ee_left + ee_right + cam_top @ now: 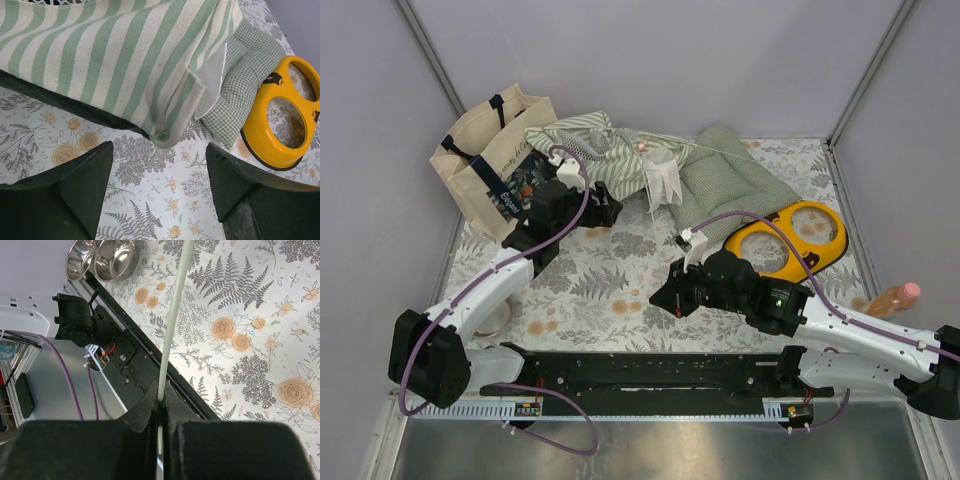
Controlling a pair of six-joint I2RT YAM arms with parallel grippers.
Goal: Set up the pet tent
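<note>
The pet tent (582, 148) lies collapsed at the far side of the table, a little to the left of the middle. It is not standing. Its striped green and white cloth (115, 55) is bunched, and a white lacy flap (665, 182) hangs at its right end. A beige tote bag (492, 158) stands just at its left. A green checked cushion (732, 180) lies at its right, and in the left wrist view one corner of the tent covers the edge of the cushion (247, 75).

The left gripper (607, 207) is just near the tent's near edge. Its fingers (82, 187) are wide apart with nothing between them, only the flowered tablecloth (165, 200) below.

The right gripper (665, 297) is nearer, about the middle of the table and well apart from the tent. Its fingers are pressed together on a thin pale pole (173, 325), which runs out of the top of the right wrist view. This pole joins the tent, as the top external view shows.

A yellow bowl holder (802, 240) with two round holes lies right of the cushion, touching it. Two steel bowls (102, 260) sit near the left arm's base, and a bottle (895, 297) with a pink cap stands at the right edge.
</note>
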